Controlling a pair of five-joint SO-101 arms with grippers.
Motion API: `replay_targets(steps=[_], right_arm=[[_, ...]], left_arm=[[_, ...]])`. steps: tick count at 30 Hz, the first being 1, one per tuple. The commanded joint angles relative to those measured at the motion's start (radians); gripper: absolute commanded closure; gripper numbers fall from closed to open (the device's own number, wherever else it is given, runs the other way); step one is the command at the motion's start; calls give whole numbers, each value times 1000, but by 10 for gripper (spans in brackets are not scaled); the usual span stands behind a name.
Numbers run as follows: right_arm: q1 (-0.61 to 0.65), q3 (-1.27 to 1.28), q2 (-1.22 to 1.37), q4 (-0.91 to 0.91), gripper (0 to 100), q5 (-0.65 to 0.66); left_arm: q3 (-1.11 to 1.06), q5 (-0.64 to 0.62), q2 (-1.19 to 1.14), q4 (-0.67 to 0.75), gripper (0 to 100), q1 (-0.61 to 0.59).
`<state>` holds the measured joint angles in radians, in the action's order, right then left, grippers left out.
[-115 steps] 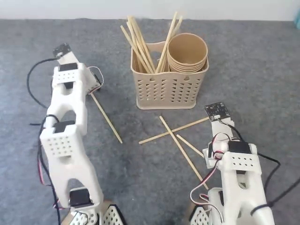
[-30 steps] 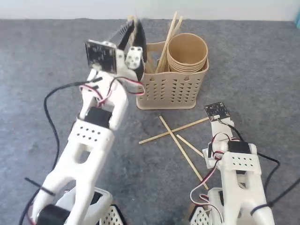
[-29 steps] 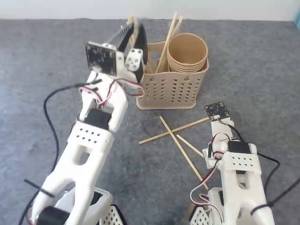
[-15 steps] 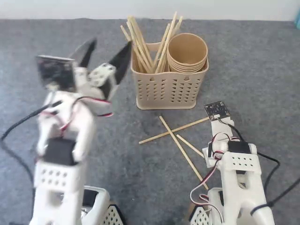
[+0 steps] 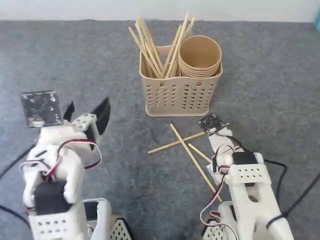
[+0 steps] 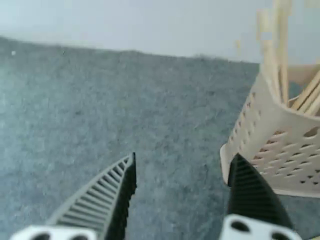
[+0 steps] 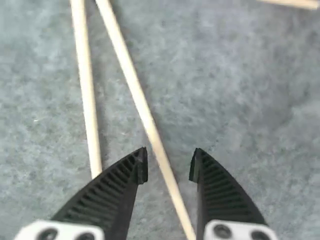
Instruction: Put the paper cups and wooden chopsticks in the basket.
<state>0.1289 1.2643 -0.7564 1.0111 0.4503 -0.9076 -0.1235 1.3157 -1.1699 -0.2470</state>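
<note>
Chopsticks point(image 5: 189, 152) lay loose near the basket point(image 5: 180, 97). My right gripper point(image 7: 168, 164) straddled one, fingers spread; pinching it seemed the next move. My left gripper point(image 6: 181, 172) hung spread and empty.

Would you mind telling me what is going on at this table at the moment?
Two robot arms are putting wooden chopsticks into a basket. The stacked paper cups and a bunch of chopsticks stand in it, while three loose chopsticks lie on the grey mat in front. The right hand is open, low over the mat, straddling one loose chopstick. The left hand is open and empty, off to the basket's side.
</note>
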Motion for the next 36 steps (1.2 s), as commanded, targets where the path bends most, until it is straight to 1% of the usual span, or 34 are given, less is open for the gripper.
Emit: replay_targets(steps=[1, 5, 8, 12, 17, 22, 24, 26, 27, 29, 32, 36], right_arm=[[5, -17, -1, -74, 847, 20], [53, -17, 1, -90, 847, 49], [111, -17, 1, -97, 847, 48], [182, -21, 28, -148, 847, 48], [162, -138, 234, -165, 847, 49], [151, -281, 429, -88, 853, 48], [159, -293, 456, -77, 889, 46], [165, -293, 453, -76, 974, 46], [173, -290, 447, -74, 998, 46], [177, -285, 430, -73, 978, 46], [179, -282, 387, -65, 987, 48], [182, -285, 240, 36, 990, 54]], left_arm=[[-185, -17, 87, 100, 717, -72], [-386, -17, 169, 218, 717, -86], [-473, -17, 224, 281, 717, -86], [-506, -17, 264, 282, 717, -84], [-527, -15, 273, 290, 717, -84], [-529, -15, 273, 290, 717, -84], [-538, -15, 275, 293, 717, -84], [-559, -15, 275, 327, 717, -84], [-573, -15, 275, 350, 717, -84], [-599, -15, 275, 394, 717, -84], [-618, -20, 275, 419, 717, -84], [-638, -18, 275, 417, 717, -32]])
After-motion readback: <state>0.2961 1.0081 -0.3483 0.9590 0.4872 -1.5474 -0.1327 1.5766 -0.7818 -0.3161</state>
